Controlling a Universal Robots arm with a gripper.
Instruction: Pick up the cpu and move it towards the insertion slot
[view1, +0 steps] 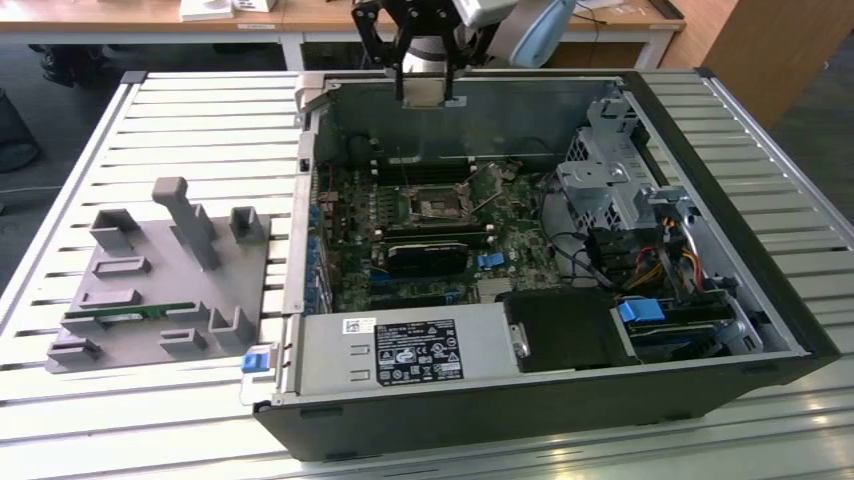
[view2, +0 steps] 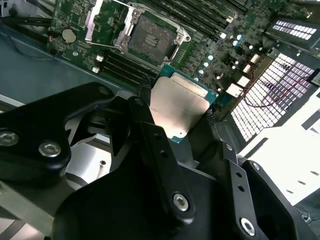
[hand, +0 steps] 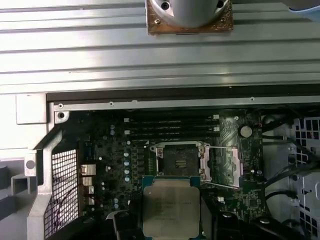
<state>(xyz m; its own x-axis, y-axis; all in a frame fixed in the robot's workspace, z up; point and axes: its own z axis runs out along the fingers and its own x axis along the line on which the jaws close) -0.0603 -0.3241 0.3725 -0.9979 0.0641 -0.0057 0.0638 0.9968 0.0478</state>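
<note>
The slatted silvery metal surface (view1: 200, 120) carried a big open black computer case (view1: 561, 400) with its green motherboard (view1: 400, 230) exposed, and a grey plastic fixture (view1: 160, 290) sat beside it on the exterior view's left. The black two-fingered tool (view2: 180, 112) hung over the case's far edge, clamped on the cpu (view2: 176, 105), a flat square chip with a silvery-white metal top and teal-green rim. It was in the air, near the insertion slot (hand: 178, 161), a dark square socket in a silvery frame.
</note>
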